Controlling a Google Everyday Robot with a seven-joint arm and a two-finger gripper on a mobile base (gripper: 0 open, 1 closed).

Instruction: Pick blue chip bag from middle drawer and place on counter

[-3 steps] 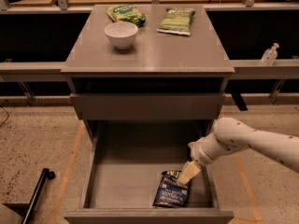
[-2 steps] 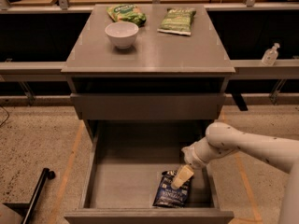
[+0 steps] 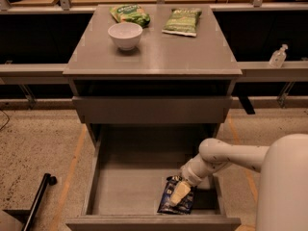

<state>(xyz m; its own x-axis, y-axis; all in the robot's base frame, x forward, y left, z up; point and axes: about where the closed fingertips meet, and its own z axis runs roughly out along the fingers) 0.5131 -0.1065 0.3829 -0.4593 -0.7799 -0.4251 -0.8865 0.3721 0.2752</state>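
Note:
The blue chip bag (image 3: 174, 199) lies flat on the floor of the open middle drawer (image 3: 125, 186), near its front right corner. My gripper (image 3: 179, 192) reaches down into the drawer from the right on a white arm and sits on top of the bag, its pale fingers (image 3: 180, 191) covering the bag's middle. The counter (image 3: 159, 57) is the grey top of the cabinet above.
On the counter stand a white bowl (image 3: 125, 35) and two green chip bags (image 3: 130, 13) (image 3: 183, 20). A closed grey drawer front (image 3: 151, 109) sits above the open drawer. A sanitiser bottle (image 3: 278, 57) stands on the right ledge. A black pole (image 3: 38, 201) lies on the floor at left.
My arm has moved left and lower into the drawer, bringing the gripper from just above the bag's top edge down onto the bag. The bag has not visibly moved.

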